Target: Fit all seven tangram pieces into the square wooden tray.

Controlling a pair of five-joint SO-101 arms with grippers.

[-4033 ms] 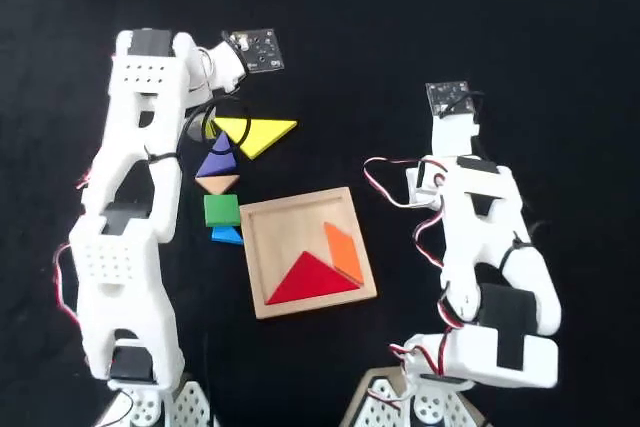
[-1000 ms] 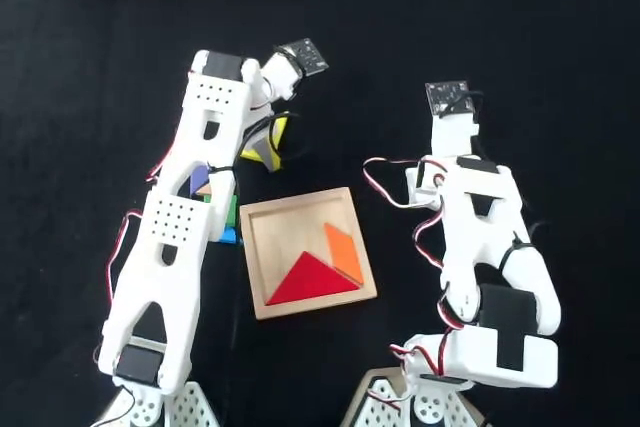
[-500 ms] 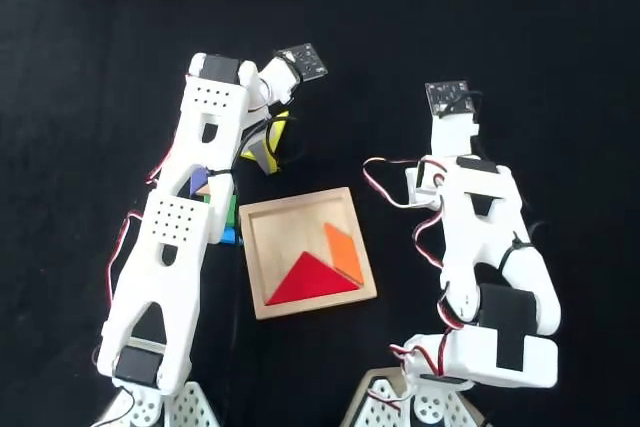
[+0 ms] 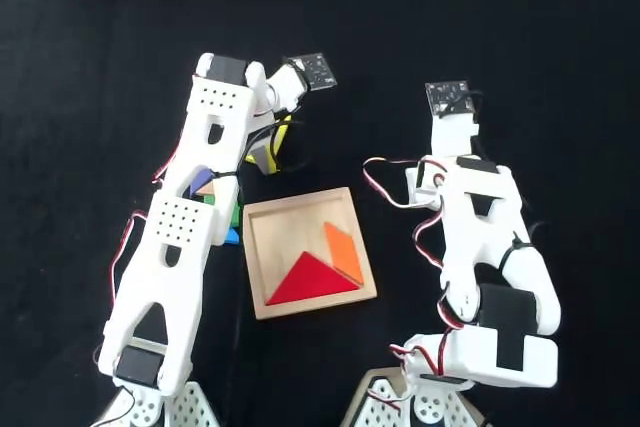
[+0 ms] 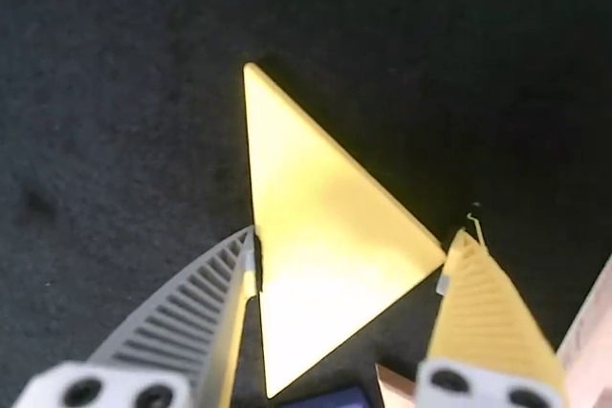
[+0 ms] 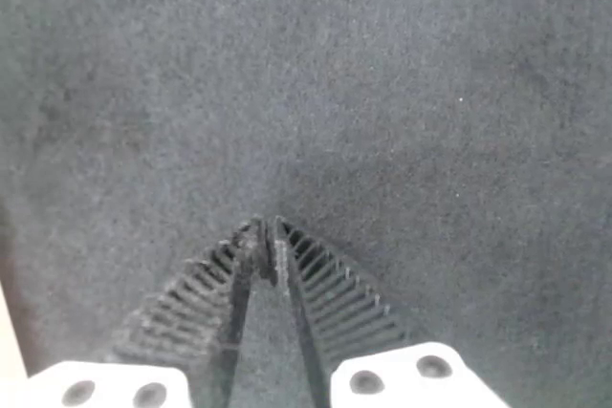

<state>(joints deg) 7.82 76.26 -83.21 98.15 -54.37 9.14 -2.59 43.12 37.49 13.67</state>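
"What's nearest?"

"The wooden tray (image 4: 283, 235), with the red triangle (image 4: 308, 279) and orange piece (image 4: 343, 250) seated and room left."

"And beyond?"

"At its eleven o'clock the left gripper (image 5: 356, 241) pinches the yellow triangle (image 5: 316, 236) by two edges, likely to carry it in. Toward one o'clock the right gripper (image 6: 266, 231) rests pressed together, idle."
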